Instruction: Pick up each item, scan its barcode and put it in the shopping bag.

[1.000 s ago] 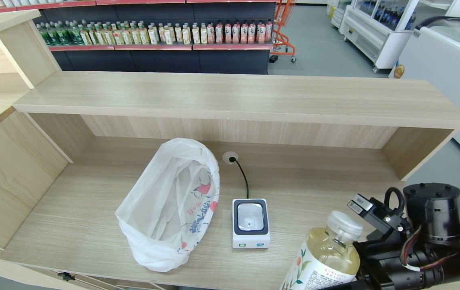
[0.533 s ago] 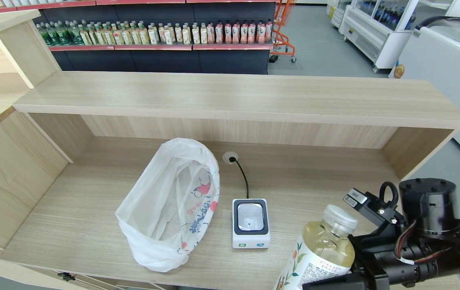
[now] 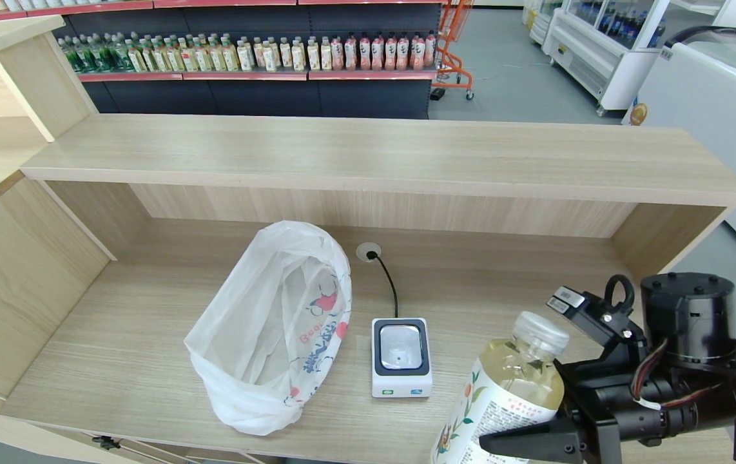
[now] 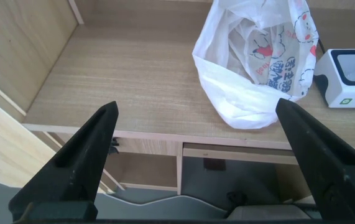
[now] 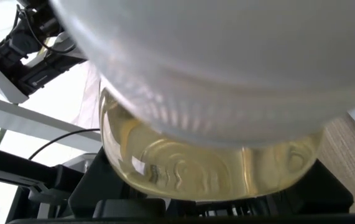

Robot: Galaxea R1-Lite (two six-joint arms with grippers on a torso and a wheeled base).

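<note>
Clear plastic bottle of pale yellow drink with a white cap and printed label (image 3: pixel 510 393), clamped between the fingers of the black right gripper (image 3: pixel 522 439), tilted above the front right of the pale wooden counter (image 3: pixel 503 290), near the white square barcode scanner (image 3: pixel 401 356). Black left gripper (image 4: pixel 196 109) high by the counter's front edge, fingers spread wide, holding nothing. Best handling, probably: turn the label's barcode toward the scanner glass and hold steady. One bottle, one scanner, one open white plastic shopping bag (image 3: pixel 278 328), two grippers.
</note>
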